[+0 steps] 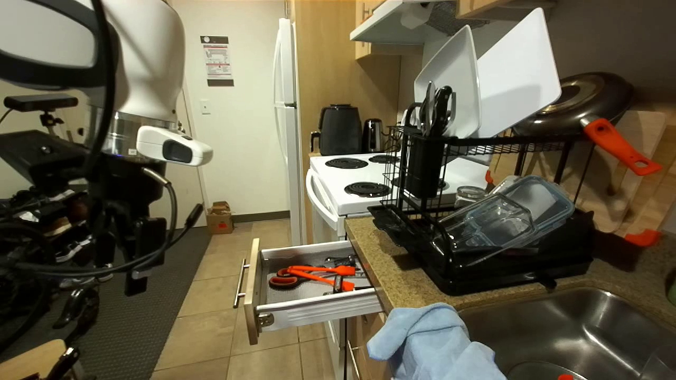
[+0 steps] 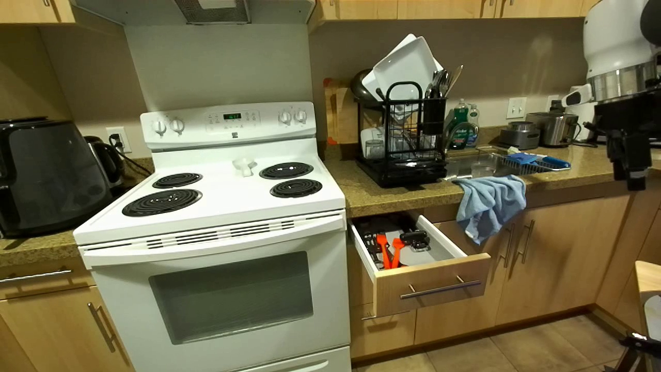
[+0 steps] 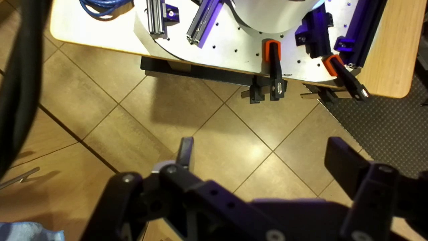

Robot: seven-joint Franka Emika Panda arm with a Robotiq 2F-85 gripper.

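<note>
- Holds nothing: hangs in the air with the gripper (image 3: pixel 262 157) spread wide and the fingers (image 3: pixel 341 164) well apart, showing only tile floor (image 3: pixel 234 144) between them.
- Touches nothing either; seems nearest to the wooden table (image 3: pixel 394 60), seen in the wrist view with orange-and-black clamps (image 3: pixel 276 72) along one edge.
- Stands well apart from the pulled-out kitchen drawer (image 2: pixel 434 276), shown in both exterior views with orange-red tongs (image 1: pixel 327 270) lying inside.
- Leaves the blue dish towel (image 2: pixel 488 204) untouched, draped over the front edge of the counter (image 2: pixel 382 199) beside the sink (image 1: pixel 581 322).
- Judged from the layout, with the drawer already open: pushing it shut has not begun, with no contact yet made with drawer, tongs or towel.
- Probably at a start or between actions; cannot tell which.
</note>
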